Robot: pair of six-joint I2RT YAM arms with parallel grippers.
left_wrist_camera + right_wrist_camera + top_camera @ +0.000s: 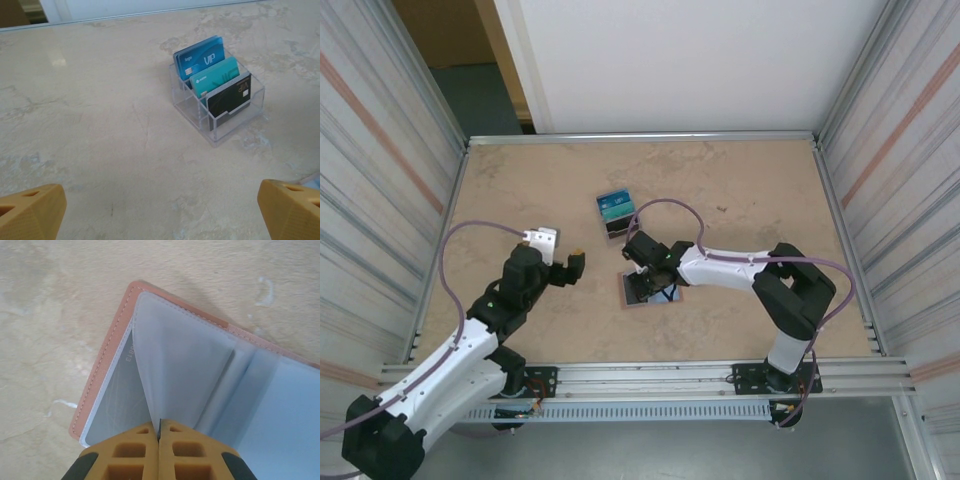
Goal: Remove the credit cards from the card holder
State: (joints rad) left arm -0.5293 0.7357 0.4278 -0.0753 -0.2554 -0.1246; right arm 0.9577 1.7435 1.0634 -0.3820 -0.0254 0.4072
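Observation:
The salmon-pink card holder (632, 296) lies open on the table in front of the right arm. Up close, its pink stitched edge (102, 360) frames pale blue translucent sleeves. My right gripper (159, 427) is shut on the lower edge of one sleeve (175, 370), which it holds lifted and fanned away from the cover. A dark grey card (117, 392) with printed digits lies in the pocket under that sleeve. My right gripper (657, 286) sits over the holder. My left gripper (559, 253) is open above bare table to the left, with both fingertips (30, 212) apart.
A clear plastic stand (220, 120) holding blue, teal and black cards is at mid table (614, 212), beyond both grippers. Metal rails run round the table, with corrugated walls on both sides.

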